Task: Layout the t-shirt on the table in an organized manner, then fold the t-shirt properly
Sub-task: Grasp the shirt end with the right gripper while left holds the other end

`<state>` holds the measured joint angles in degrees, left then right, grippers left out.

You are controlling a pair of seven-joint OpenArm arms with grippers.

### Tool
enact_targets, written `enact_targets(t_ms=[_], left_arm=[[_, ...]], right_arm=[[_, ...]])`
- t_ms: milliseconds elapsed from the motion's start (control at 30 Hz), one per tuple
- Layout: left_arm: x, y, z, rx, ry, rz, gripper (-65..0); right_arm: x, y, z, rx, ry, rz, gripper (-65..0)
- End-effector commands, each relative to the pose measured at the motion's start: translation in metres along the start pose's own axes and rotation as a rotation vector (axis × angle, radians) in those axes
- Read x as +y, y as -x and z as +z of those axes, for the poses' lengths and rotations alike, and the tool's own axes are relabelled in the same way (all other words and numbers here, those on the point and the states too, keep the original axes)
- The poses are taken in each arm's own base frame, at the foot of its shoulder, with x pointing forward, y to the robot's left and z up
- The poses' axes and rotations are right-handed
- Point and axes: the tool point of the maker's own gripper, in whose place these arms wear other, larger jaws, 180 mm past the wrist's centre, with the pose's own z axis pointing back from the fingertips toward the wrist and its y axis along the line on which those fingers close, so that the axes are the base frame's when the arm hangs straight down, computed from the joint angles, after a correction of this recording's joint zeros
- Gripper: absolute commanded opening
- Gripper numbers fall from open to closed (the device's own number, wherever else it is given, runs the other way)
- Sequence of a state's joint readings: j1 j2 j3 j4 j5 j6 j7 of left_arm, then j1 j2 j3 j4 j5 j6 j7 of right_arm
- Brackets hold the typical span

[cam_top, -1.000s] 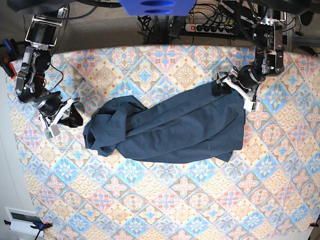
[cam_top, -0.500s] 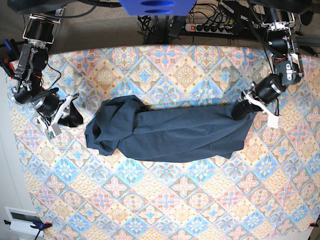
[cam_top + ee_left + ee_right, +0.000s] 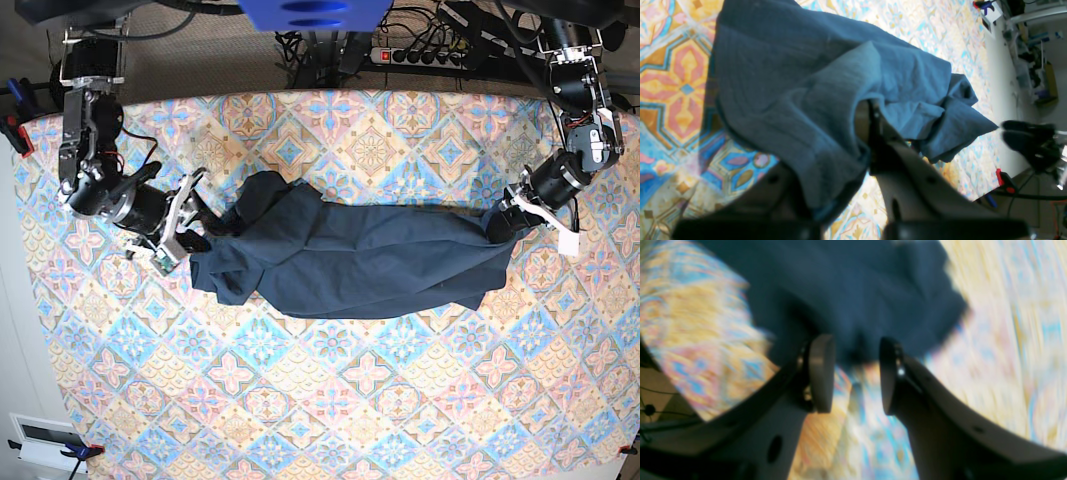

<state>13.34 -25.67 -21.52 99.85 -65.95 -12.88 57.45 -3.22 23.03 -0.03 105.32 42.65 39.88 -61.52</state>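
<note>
The dark navy t-shirt [image 3: 370, 265] lies stretched in a long wrinkled band across the middle of the patterned table [image 3: 330, 400]. My left gripper [image 3: 498, 224] is shut on its right end. In the left wrist view the t-shirt [image 3: 800, 86] drapes over one finger of that gripper [image 3: 862, 133]. At the bunched left end my right gripper [image 3: 195, 235] stands open. The right wrist view is blurred. There the jaws [image 3: 855, 373] are apart, and the shirt's edge [image 3: 857, 300] lies just past the fingertips.
A power strip with cables [image 3: 420, 55] lies behind the table's far edge. Red clamps [image 3: 85, 452] hold the cloth at the front left corner. A white box [image 3: 45, 440] sits on the floor beside it. In the left wrist view the right gripper [image 3: 1028, 143] shows beyond the shirt's far end.
My left gripper shut on the shirt's right end. My right arm swung in to the shirt's left end and its jaws widened.
</note>
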Motion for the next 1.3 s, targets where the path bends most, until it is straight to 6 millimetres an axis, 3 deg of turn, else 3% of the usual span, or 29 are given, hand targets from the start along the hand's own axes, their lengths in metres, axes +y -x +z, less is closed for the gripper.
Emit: enact_targets(t_ms=[0, 167, 400, 633, 933, 1100, 1267], left_arm=[[-0.006, -0.015, 0.003, -0.041, 0.019, -0.026, -65.0], [-0.006, -0.014, 0.002, -0.038, 0.021, -0.026, -65.0], [-0.006, -0.014, 0.002, -0.038, 0.021, -0.026, -65.0], [-0.006, -0.014, 0.002, -0.037, 0.02, -0.026, -65.0], [-0.006, -0.014, 0.002, -0.037, 0.02, -0.026, -65.0], [-0.006, -0.014, 0.002, -0.037, 0.02, -0.026, -65.0], [-0.006, -0.015, 0.003, -0.038, 0.019, -0.027, -65.0]], right_arm=[[0.003, -0.008, 0.007, -0.026, 0.001, 0.031, -44.8], [0.021, -0.017, 0.012, -0.102, -0.021, 0.048, -45.0], [-0.007, 0.006, 0.011, 0.038, 0.133, 0.162, -45.0], [-0.014, -0.009, 0.008, -0.036, 0.208, 0.235, -45.0], [-0.012, -0.012, 0.007, -0.051, 0.204, 0.237, -45.0], [0.003, -0.011, -0.004, -0.039, 0.153, 0.261, -45.0], [0.006, -0.005, -0.009, -0.005, 0.154, 0.294, -45.0]])
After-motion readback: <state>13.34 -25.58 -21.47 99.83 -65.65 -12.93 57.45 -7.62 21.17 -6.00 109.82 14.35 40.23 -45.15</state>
